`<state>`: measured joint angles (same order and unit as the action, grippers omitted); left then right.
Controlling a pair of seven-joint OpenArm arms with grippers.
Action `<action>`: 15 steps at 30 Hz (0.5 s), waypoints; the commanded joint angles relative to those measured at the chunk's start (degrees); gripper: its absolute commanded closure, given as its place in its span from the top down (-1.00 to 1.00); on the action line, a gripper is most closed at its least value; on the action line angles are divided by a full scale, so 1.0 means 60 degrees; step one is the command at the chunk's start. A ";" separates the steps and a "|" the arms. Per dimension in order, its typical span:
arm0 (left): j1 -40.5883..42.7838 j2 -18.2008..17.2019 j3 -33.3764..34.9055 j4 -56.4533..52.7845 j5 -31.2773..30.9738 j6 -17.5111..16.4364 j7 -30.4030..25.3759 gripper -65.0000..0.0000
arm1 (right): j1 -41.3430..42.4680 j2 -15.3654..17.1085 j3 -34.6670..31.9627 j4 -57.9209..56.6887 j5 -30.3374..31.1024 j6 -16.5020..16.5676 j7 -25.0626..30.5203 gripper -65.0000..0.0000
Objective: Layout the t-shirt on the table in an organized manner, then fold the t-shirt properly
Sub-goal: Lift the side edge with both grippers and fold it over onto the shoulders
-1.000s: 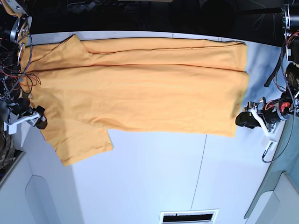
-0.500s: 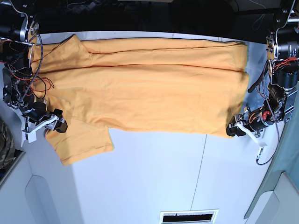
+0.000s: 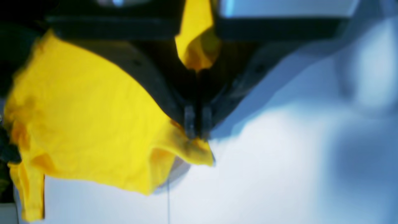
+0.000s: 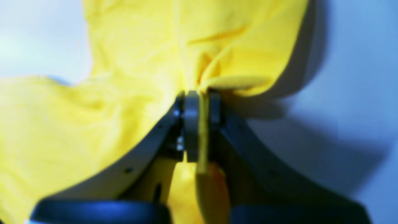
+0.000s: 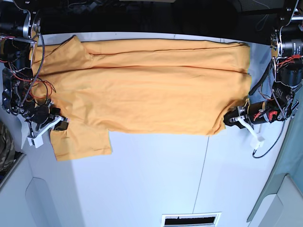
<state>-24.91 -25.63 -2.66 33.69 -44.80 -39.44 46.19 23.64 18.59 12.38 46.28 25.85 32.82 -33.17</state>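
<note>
On the table [image 5: 156, 179], the t-shirt [image 5: 142, 90] is spread lengthwise with its far long edge already folded over. Its near hem corner is pinched between the closed jaws of the left gripper [image 3: 196, 130], and cloth beside the near sleeve is clamped by the right gripper [image 4: 200, 96]. Only thin bites of fabric are held, so a slip is judged likely if the cloth is pulled taut; uneven lifting could skew the fold. No containers are seen.

Dark, unlit backdrop [image 5: 142, 16] beyond the far edge. Slotted white vent panel [image 5: 191, 220] at bottom; camouflage-patterned cloth [image 5: 5, 146] at left margin. Pale grey-blue moulded panels [image 5: 279, 198] in lower corners
</note>
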 commanded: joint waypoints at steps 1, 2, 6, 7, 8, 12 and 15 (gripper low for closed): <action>-0.0259 -0.0331 -0.0040 0.0331 -0.0357 -0.0093 0.0066 -1.00 | 0.0226 0.0226 0.0120 0.0477 0.0474 0.0073 -0.0146 -1.00; -0.0229 -0.0444 -0.0040 0.0499 -0.0568 -0.0093 0.0313 -1.00 | 0.0204 0.0262 0.0200 0.0747 0.0809 0.0073 -0.0568 -1.00; 0.0157 -0.1086 -0.0040 0.1497 -0.1832 -0.0093 0.1111 -1.00 | -0.0288 0.0284 0.0962 0.2175 0.2014 0.0076 -0.1942 -1.00; 0.0342 -0.1260 -0.0040 0.1847 -0.2087 -0.0093 0.1333 -1.00 | -0.0470 0.0288 0.1198 0.2586 0.2335 0.0076 -0.2226 -1.00; 0.0554 -0.1432 -0.0040 0.2211 -0.2335 -0.0093 0.1530 -1.00 | -0.0652 0.0299 0.1428 0.2954 0.2601 0.0076 -0.2535 -1.00; 0.1548 -0.2084 -0.0040 0.3705 -0.3413 -0.0093 0.2255 -1.00 | -0.1504 0.0481 0.2025 0.3993 0.3246 0.0113 -0.3093 -1.00; 0.2368 -0.2663 -0.0044 0.4747 -0.4029 -0.0093 0.2448 -1.00 | -0.2364 0.0605 0.2415 0.4809 0.3570 0.0182 -0.3238 -1.00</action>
<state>-9.56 -40.10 -2.48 61.56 -67.85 -39.48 61.45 8.58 21.08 26.50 74.19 45.91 33.23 -53.25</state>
